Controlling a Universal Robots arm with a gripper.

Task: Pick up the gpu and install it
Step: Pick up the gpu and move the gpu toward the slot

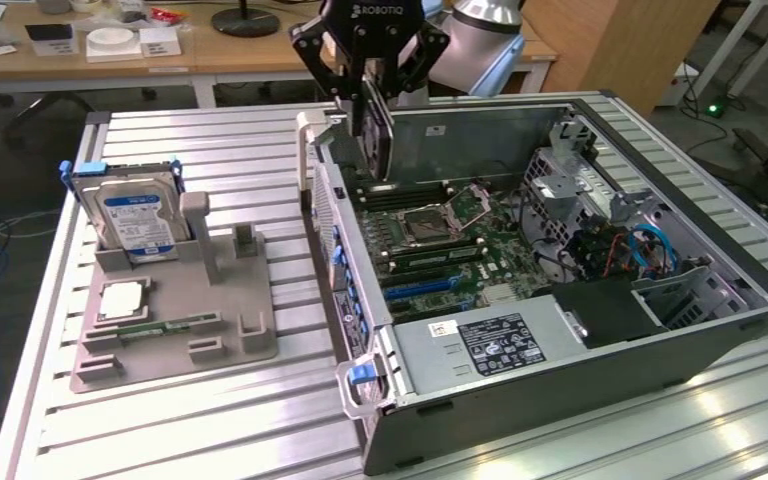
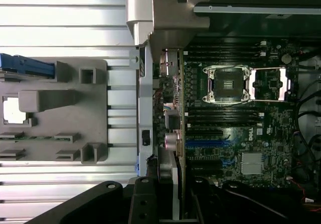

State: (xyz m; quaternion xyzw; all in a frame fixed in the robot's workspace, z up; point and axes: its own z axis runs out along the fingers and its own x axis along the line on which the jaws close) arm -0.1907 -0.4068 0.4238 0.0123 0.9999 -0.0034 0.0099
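- Nearest you, the power supply (image 1: pixel 491 345) sits in the near corner of the open computer case (image 1: pixel 584 400), which lies on its side on the slatted table (image 1: pixel 224 430).
- Beyond it lies the motherboard (image 1: pixel 458 255) with its CPU socket (image 1: pixel 435 225).
- Toward the table's edge on the exterior view's left, a grey holder (image 1: pixel 231 300) carries a memory stick (image 1: pixel 171 326), a processor (image 1: pixel 120 300) and an upright hard drive (image 1: pixel 137 220).
- At the case's far end your gripper (image 1: pixel 373 100) is clamped on the gpu (image 1: pixel 381 140), held on edge over the board. It does not touch the slots.
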